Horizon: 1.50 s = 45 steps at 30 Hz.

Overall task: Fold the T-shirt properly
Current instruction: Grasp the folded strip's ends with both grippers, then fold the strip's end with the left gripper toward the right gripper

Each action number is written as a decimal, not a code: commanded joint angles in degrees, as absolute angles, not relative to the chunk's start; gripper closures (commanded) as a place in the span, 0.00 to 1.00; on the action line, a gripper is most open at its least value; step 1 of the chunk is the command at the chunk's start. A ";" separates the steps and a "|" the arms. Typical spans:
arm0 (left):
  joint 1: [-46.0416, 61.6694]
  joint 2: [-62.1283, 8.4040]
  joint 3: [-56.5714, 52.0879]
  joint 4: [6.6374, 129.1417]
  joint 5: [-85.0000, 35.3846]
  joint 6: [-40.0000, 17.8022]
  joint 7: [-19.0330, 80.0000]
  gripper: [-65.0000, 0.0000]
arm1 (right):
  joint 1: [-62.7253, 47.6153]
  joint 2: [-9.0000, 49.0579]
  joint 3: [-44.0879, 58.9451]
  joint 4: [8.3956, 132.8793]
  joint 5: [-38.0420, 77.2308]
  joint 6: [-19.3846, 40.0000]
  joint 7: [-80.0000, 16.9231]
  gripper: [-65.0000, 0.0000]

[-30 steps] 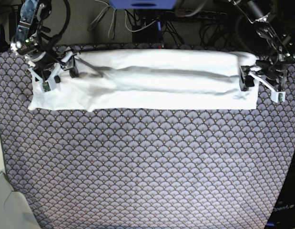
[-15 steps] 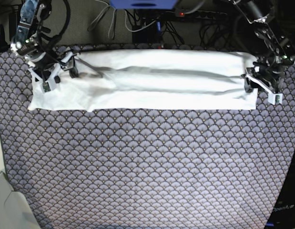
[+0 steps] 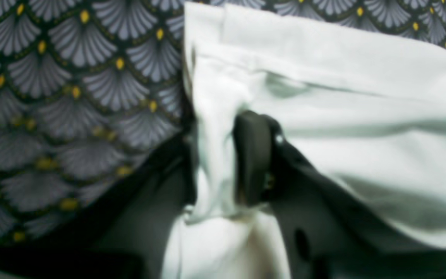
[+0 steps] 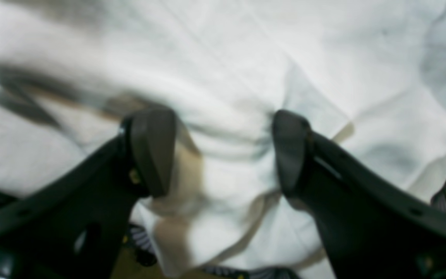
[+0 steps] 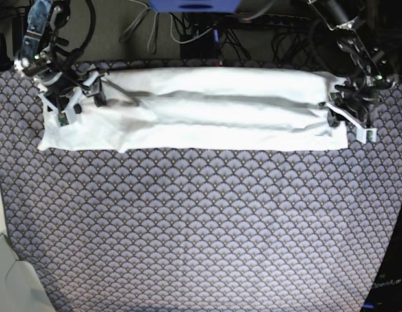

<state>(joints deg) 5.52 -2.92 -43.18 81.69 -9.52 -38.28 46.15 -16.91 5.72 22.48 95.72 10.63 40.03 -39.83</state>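
L gripper (image 3: pixel 223 162) is pinched on the shirt (image 5: pixel 207 110) hem fold at its end; R gripper (image 4: pixel 223 151) has jaws wide, straddling cloth at the opp. end, nothing held. Shirt is a long band across the far mat (image 5: pixel 201 227), axis running arm to arm.

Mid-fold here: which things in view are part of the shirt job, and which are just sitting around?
Part of the job:
- T-shirt, folded into a long band
- left pincer, pinching the shirt's edge
- right pincer, jaws apart over the cloth

Just lying about:
- patterned table cover under the shirt
- cables behind the table
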 commanded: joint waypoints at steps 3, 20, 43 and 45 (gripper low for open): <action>6.46 0.04 -41.98 87.87 -8.57 -40.00 50.33 0.86 | -16.75 6.37 20.79 96.13 10.42 40.00 -39.87 0.37; 6.64 6.99 -33.71 108.79 9.01 -40.00 50.33 1.00 | -16.66 6.81 19.56 96.40 10.42 40.00 -39.87 0.37; 16.48 9.00 -8.22 114.68 22.37 -25.98 50.33 1.00 | -16.75 7.16 19.56 96.48 10.42 40.00 -39.78 0.37; 17.36 9.00 -3.21 114.59 22.29 -20.88 50.33 1.00 | -16.75 7.78 19.56 96.48 10.42 40.00 -39.78 0.37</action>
<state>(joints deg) 17.65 8.60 -3.40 113.67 22.85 -20.29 51.81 -16.82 7.22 19.42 95.83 10.00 39.79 -39.81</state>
